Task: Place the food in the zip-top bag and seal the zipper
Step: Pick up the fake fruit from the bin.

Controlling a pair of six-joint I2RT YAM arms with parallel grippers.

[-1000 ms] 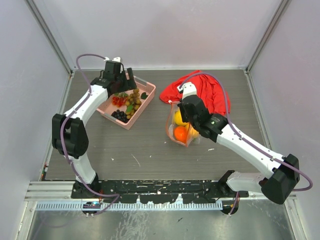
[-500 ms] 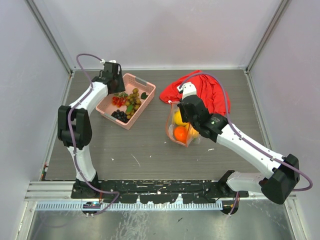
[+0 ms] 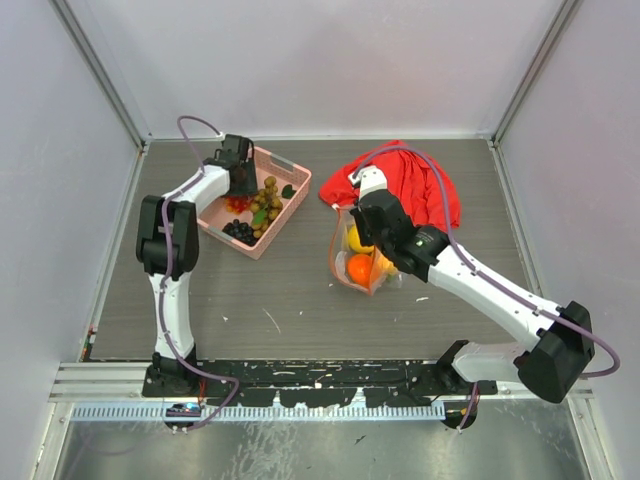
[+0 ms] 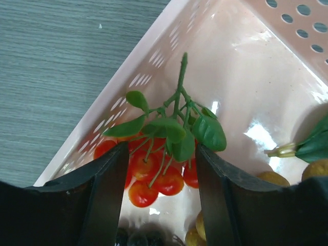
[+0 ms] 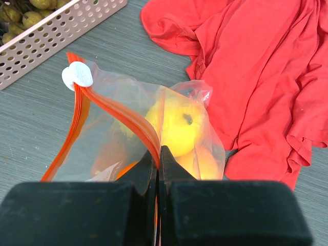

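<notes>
The clear zip-top bag (image 3: 362,265) stands mid-table, holding an orange (image 3: 360,268) and a yellow fruit (image 3: 355,238). My right gripper (image 3: 355,208) is shut on its orange-red zipper (image 5: 115,110). In the right wrist view the gripper (image 5: 158,149) pinches the strip, and two yellow fruits (image 5: 177,125) show through the plastic. The mouth gapes open beside the white slider (image 5: 77,76). The golden-brown berries (image 3: 266,200) lie in the pink basket (image 3: 290,170). My left gripper (image 3: 240,180) is open inside it. Its jaws (image 4: 161,154) straddle red cherries (image 4: 154,177) with green leaves.
A red cloth (image 3: 415,185) lies crumpled just behind and right of the bag, and shows in the right wrist view (image 5: 256,66). Dark berries (image 3: 238,232) sit in the basket's near corner. The basket wall (image 4: 246,77) rises close around the left gripper.
My left gripper has swung from the basket's far-left rim to inside the basket, over the red cherries. My right gripper and the bag have shifted slightly left.
</notes>
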